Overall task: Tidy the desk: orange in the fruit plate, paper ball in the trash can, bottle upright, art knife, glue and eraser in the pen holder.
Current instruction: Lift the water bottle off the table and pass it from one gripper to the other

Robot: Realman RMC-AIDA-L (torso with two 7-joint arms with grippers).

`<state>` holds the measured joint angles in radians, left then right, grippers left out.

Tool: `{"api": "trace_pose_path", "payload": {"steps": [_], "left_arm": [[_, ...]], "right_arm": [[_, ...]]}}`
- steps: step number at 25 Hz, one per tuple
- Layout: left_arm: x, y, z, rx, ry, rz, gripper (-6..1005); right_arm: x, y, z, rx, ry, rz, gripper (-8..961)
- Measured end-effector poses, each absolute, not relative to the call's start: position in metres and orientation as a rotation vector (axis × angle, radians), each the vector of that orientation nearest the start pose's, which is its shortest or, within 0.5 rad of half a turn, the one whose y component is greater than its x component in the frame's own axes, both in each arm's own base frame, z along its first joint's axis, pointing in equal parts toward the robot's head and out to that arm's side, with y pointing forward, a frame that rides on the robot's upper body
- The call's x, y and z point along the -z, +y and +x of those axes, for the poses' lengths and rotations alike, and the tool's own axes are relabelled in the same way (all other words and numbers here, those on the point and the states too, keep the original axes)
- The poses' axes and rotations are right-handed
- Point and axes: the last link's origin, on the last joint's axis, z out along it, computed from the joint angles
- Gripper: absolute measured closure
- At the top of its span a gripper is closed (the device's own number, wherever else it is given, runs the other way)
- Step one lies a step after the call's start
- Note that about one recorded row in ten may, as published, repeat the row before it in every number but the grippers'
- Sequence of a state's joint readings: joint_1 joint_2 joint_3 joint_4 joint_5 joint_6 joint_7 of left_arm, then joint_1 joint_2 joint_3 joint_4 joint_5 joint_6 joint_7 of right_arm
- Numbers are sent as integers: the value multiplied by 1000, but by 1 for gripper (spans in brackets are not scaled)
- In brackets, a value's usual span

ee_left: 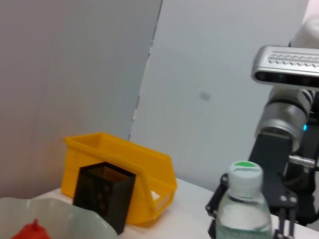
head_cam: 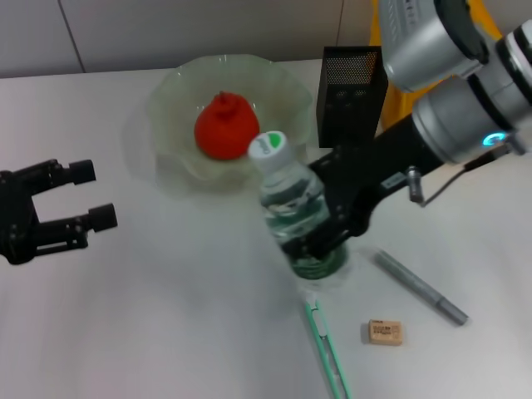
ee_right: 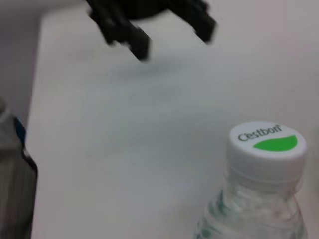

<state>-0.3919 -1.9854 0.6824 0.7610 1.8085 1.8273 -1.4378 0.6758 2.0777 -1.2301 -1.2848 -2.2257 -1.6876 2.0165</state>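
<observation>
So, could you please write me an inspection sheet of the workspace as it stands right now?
Surface: white desk, bare at the left front.
Job's things: orange in the fruit plate; bottle upright; eraser on the desk; pen holder behind the bottle; trash can behind the pen holder; paper ball not seen.
Clutter: grey pen-like stick and green strip-shaped tool on the desk.
Grippers: right pincer shut on the bottle's body; left pincer open, apart at the left.
Cables: thin wire on the right arm.
Surroundings: pale wall panels.

Right gripper (head_cam: 320, 241) low at centre, jaws closed; left gripper (head_cam: 93, 195) parked, jaws apart.
</observation>
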Motion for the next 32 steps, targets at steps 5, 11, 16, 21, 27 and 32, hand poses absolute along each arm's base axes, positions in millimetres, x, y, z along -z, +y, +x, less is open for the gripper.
{"api": "trace_pose_path", "payload": {"steps": [5, 11, 16, 21, 27, 32], "left_arm": [[-70, 304, -275, 906, -586, -2656, 192], [-64, 321, -268, 897, -587, -2631, 193], [-56, 325, -258, 922, -566, -2661, 193], [-48, 322, -251, 955, -544, -2684, 194], [-38, 319, -245, 984, -495, -2692, 195], [-35, 319, -241, 1002, -477, -2704, 195]], "right_arm": [[14, 357, 134, -86, 205, -3091, 164], [31, 366, 129, -194, 89, -3095, 164], [42, 372, 124, -271, 24, -3090, 164], [53, 375, 120, -294, -12, -3099, 164], [67, 375, 117, -286, -38, -3108, 165], [72, 375, 116, -291, -51, -3101, 164]]}}
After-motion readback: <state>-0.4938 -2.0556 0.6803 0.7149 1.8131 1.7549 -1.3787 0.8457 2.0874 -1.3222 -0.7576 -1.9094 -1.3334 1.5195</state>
